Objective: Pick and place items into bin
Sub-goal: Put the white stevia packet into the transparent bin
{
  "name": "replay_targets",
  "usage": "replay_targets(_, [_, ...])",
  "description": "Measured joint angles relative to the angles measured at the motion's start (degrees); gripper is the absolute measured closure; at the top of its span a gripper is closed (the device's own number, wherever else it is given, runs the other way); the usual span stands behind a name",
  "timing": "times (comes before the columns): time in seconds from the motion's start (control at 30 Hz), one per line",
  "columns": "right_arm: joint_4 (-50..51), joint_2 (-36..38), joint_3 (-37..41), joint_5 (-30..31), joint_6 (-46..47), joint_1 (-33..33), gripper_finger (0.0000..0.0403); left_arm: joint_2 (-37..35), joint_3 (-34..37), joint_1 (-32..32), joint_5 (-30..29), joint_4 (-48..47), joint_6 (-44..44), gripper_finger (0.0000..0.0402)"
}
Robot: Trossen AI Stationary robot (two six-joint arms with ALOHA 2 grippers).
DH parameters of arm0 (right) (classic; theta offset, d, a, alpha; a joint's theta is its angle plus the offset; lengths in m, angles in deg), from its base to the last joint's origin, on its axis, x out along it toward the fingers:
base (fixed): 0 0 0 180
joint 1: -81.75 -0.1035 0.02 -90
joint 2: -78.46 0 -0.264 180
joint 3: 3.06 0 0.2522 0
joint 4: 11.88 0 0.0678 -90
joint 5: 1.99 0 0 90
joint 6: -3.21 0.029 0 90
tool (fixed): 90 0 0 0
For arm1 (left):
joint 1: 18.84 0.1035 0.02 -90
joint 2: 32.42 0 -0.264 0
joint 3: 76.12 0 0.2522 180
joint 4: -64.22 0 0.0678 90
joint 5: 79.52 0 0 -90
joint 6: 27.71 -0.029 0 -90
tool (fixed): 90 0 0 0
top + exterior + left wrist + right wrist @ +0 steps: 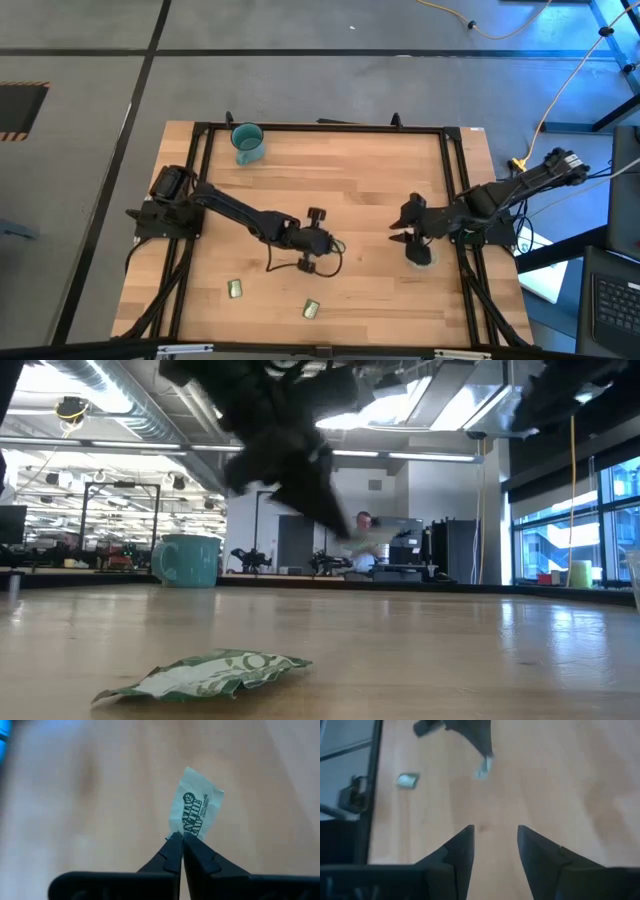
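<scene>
My left gripper is at the table's middle, shut on a pale green packet with dark green print. It also shows in the right wrist view. My right gripper is open and empty at the middle right, its fingers above bare wood. The clear bin stands on the table just beneath the right arm. Two more packets lie flat near the table's front edge. One of them shows close up in the low view. My left gripper pinches the packet's crimped end between its two fingertips, which hold only that edge. The rest of the packet sticks out beyond the fingertips. In the right wrist view it hangs from the fingers above the wood, clear of the table.
A teal mug stands at the table's far left. A black frame rail runs along the table's edges. Bare wood lies between the two grippers. A person is in the room beyond the table.
</scene>
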Motion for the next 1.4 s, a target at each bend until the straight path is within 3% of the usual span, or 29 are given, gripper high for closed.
replay_targets(0.1, [-4.4,-1.9,0.0,4.5,-5.1,0.5,0.0233,-0.5,-0.2,0.1,-6.5,7.0,-3.5,0.0397])
replay_targets(0.23, [-10.4,-4.5,0.0,5.6,-12.0,1.5,0.0215,-0.4,-0.2,0.0,-15.9,15.0,-9.4,0.0395])
replay_targets(0.47, [-12.6,-7.5,0.0,5.9,-12.8,3.2,0.021,-0.5,-0.2,-1.6,-27.2,24.2,-20.4,0.0396])
replay_targets(0.83, [-17.6,-9.4,0.0,6.6,-6.0,7.2,0.021,-0.5,-0.2,-2.3,-32.0,27.7,-22.6,0.0397])
replay_targets(1.13, [-23.0,-9.4,0.0,6.6,-4.8,10.0,0.0214,-0.5,-0.3,-2.4,-32.4,32.5,-25.8,0.0397])
replay_targets(1.27, [-22.9,-9.4,0.0,6.1,-4.5,10.5,0.0246,-0.5,-0.3,-2.5,-32.5,33.2,-27.2,0.0396])
replay_targets(1.4, [-22.9,-9.4,0.0,3.6,-4.6,10.5,0.0303,-0.5,-0.3,-2.5,-32.5,33.3,-27.5,0.0397])
